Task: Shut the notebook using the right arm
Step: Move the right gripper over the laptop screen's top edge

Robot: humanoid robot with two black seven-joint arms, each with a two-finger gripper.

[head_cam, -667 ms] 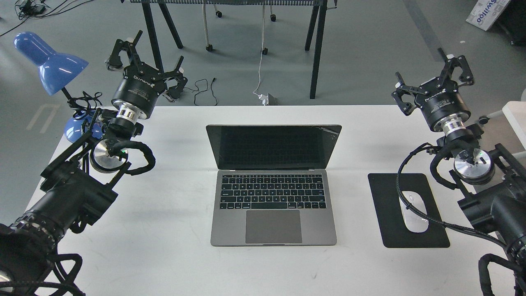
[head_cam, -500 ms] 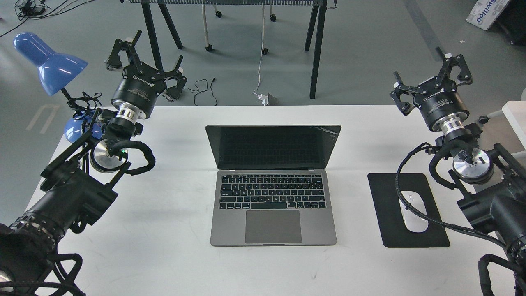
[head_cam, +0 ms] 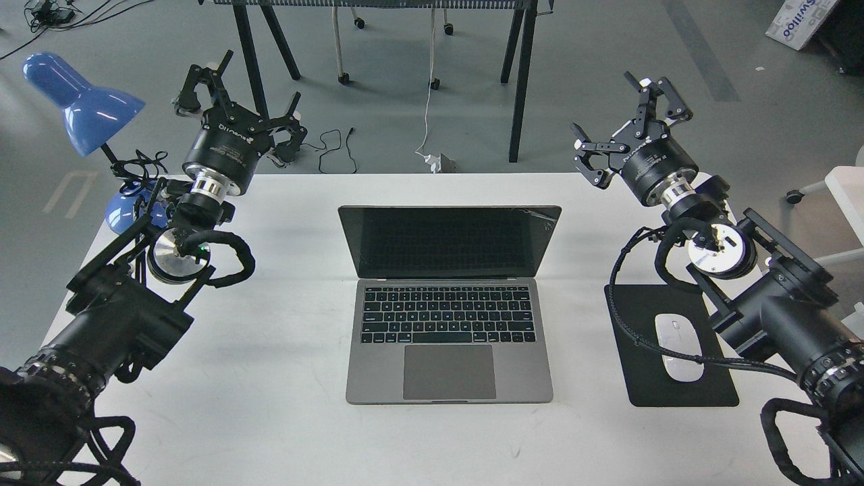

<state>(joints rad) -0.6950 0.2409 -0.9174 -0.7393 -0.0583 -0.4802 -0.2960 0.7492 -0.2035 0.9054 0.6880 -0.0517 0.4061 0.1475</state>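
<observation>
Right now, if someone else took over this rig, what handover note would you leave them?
Right gripper: open, empty, raised over the table's far right edge, right of the notebook's screen, touching nothing.
Left gripper: open, empty, parked near the blue lamp.
Notebook: centre of the white table, fully open, screen black and upright.
Mouse sits on the black mouse pad, partly under the right arm's cable.
Done: nothing on the lid so far.
Left: bring the right gripper behind the screen's top edge and push the lid down shut.
</observation>
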